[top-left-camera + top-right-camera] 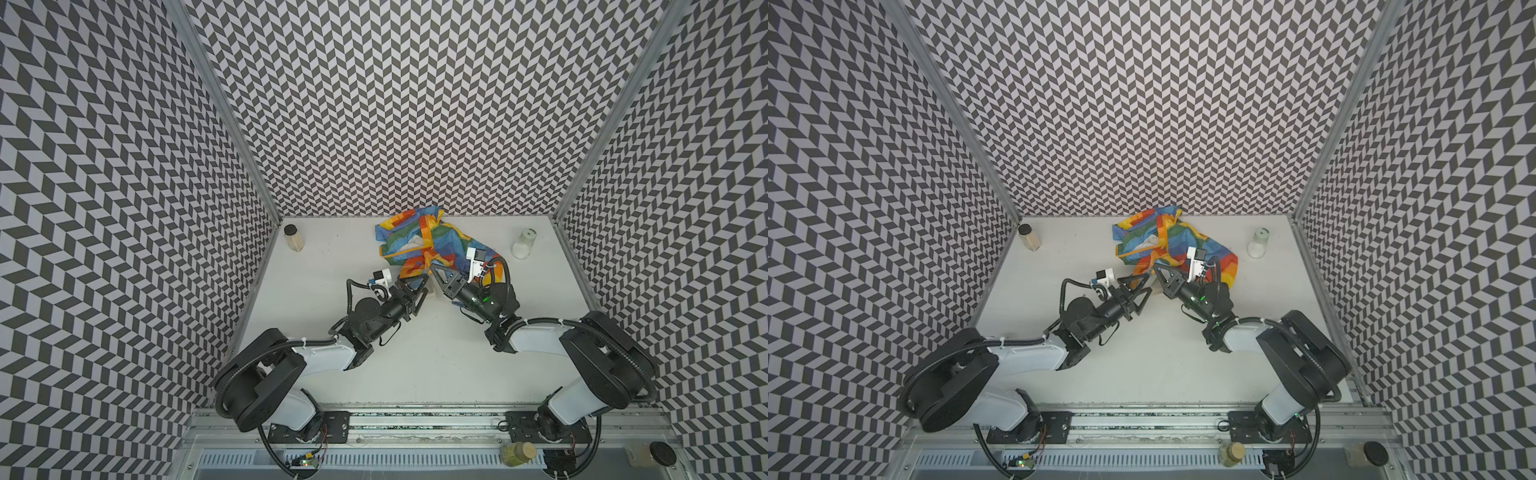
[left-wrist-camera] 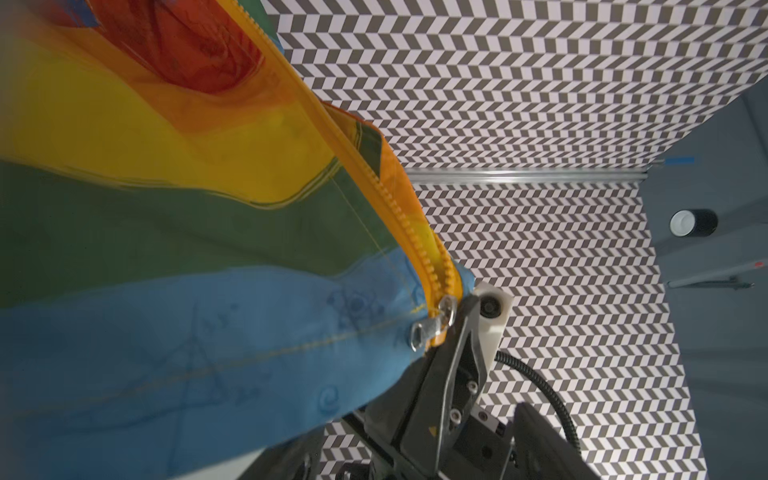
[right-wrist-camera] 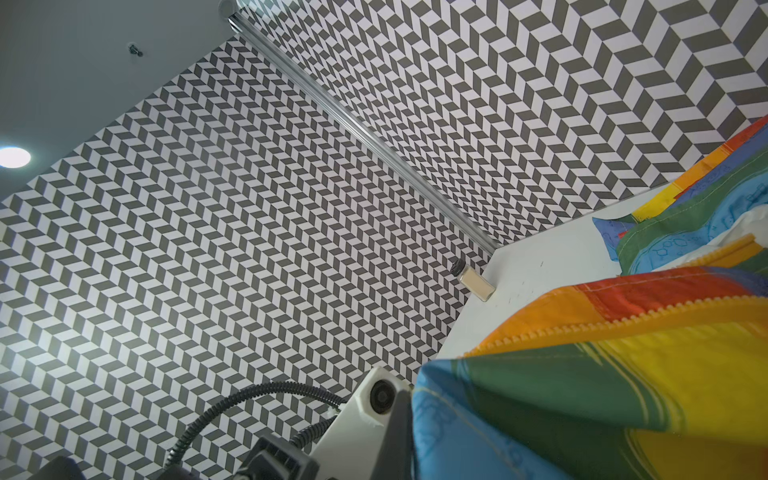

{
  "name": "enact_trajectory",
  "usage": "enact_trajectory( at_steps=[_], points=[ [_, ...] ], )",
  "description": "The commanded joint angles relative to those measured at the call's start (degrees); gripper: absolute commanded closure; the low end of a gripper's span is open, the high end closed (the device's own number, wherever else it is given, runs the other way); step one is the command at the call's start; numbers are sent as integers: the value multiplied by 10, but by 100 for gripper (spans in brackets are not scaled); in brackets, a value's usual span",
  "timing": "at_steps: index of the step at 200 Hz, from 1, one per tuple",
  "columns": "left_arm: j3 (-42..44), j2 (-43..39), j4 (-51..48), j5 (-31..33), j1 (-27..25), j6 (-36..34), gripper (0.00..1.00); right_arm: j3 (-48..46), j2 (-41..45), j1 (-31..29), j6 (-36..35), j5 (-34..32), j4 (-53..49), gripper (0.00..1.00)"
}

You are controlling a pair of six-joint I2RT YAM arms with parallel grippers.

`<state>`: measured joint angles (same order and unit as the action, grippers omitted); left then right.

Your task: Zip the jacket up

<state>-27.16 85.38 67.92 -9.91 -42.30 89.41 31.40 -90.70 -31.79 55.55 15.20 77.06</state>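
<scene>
colour on the workbench: a small, thin rainbow-striped jacket (image 1: 419,241) is seen crumpled at the far middle of the white table (image 1: 415,365), close to the chevron-patterned back wall. its near corner is held up toward the two arms. that corner is pinched between the clenched fingers of the right gripper (image 1: 433,266). the grip is right beside the silver metal zipper pull (image 2: 432,328), which is shown at the blue hem end of the orange-yellow zipper strip (image 2: 374,178). the left gripper (image 1: 1147,284) is pictured just beside it, fingers spread apart and empty, with the jacket's orange edge close to its tips. cream-white lining (image 1: 409,245) is exposed among the folds. a black-lidded jar of beige powder (image 1: 293,237) is stood in the far left corner and a white bottle (image 1: 524,244) at the far right, both well apart from the garment.
</scene>
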Motion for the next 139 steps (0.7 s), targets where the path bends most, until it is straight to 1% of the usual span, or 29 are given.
enact_trajectory(
  at_steps=[1, 17, 39, 64, 81, 108, 139],
  points=[
    [-12, 31, 127, 36, -6, 59, 26, 10, 21, -4, 5, 7, 38, 100],
    [-9, 39, 130, 52, -11, 59, 27, 10, 22, -4, 5, 6, 38, 100],
    [-5, 27, 121, 75, -12, 45, 27, 10, 22, -4, 8, 7, 38, 100],
    [-19, 13, 85, 80, -13, 34, 27, 9, 22, -5, 9, 8, 38, 100],
    [-30, 26, 92, 84, -14, 37, 27, 11, 24, -5, 10, 9, 39, 100],
    [-45, 64, 129, 82, -19, 52, 27, 10, 27, -5, 9, 8, 38, 100],
    [-62, 86, 131, 82, -27, 53, 27, 8, 29, -5, 9, 8, 38, 100]
  ],
)
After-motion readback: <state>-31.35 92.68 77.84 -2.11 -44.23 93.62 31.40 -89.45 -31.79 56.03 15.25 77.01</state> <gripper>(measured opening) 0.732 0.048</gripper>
